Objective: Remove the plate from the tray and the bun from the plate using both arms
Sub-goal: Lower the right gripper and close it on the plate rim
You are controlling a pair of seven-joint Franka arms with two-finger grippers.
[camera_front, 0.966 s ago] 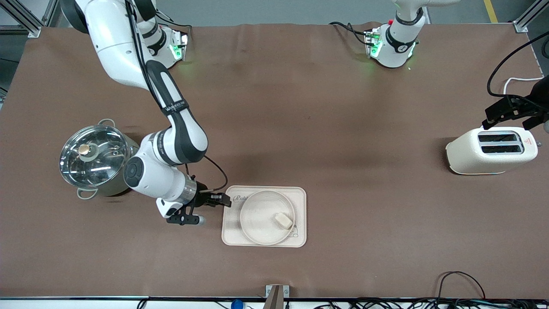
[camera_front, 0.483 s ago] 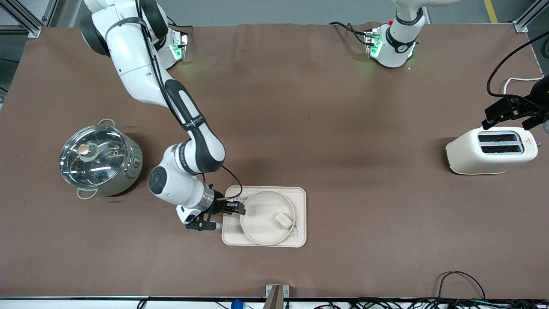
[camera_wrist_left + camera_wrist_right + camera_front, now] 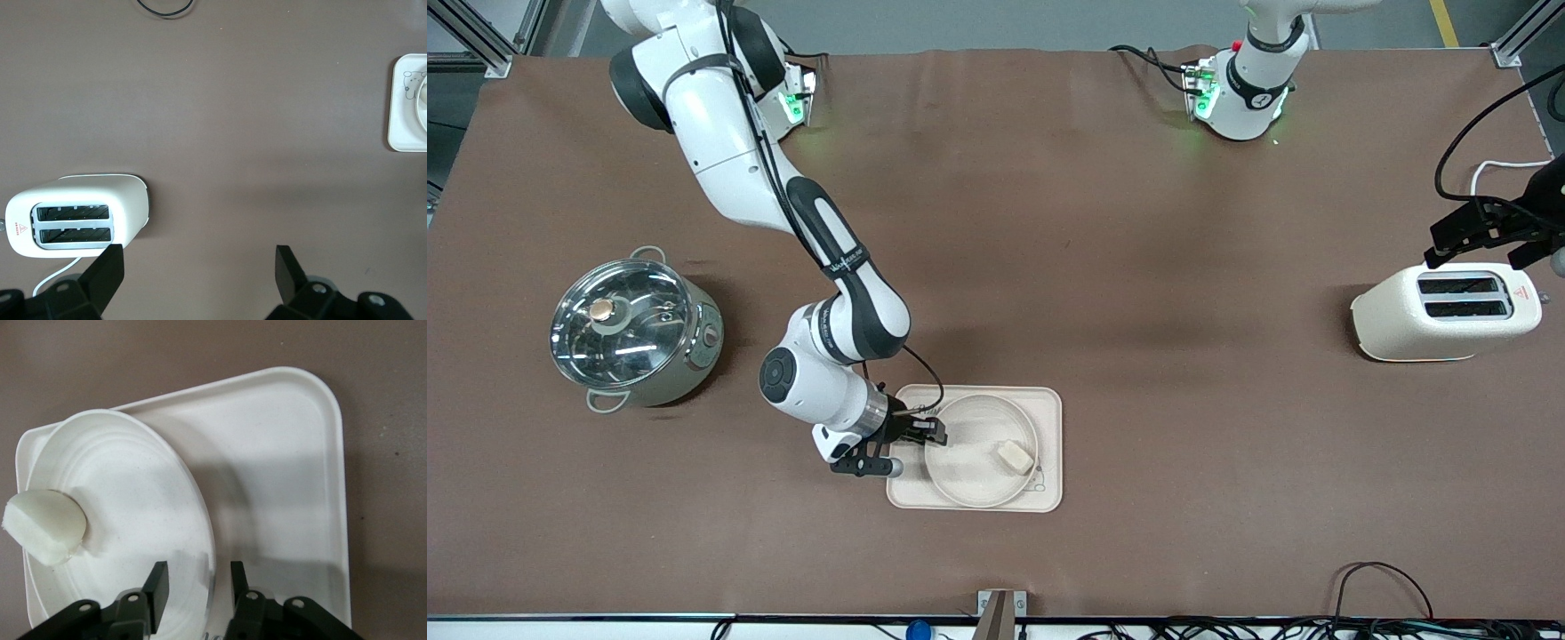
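Observation:
The round cream-white plate [image 3: 965,467] lies on a rectangular cream tray [image 3: 1051,413] near the front middle of the table. The small pale bun [image 3: 1015,457] lies in the plate, on the side toward the left arm's end. My right gripper [image 3: 935,433] is open at the plate's rim on the right arm's side. In the right wrist view its jaws [image 3: 198,582] straddle the rim of the plate [image 3: 127,493], with the bun [image 3: 45,525] farther in. My left gripper [image 3: 1483,253] is open and empty over the toaster [image 3: 1445,313] and waits.
A lidded steel pot [image 3: 631,331] stands toward the right arm's end. The white toaster [image 3: 80,213] stands toward the left arm's end, with a cord by it. The tray's corner shows in the left wrist view [image 3: 405,107]. Cables run along the front edge.
My right arm has swung from beside the pot toward the tray. Its gripper now reaches the plate's rim. The left arm, plate and bun have not moved.

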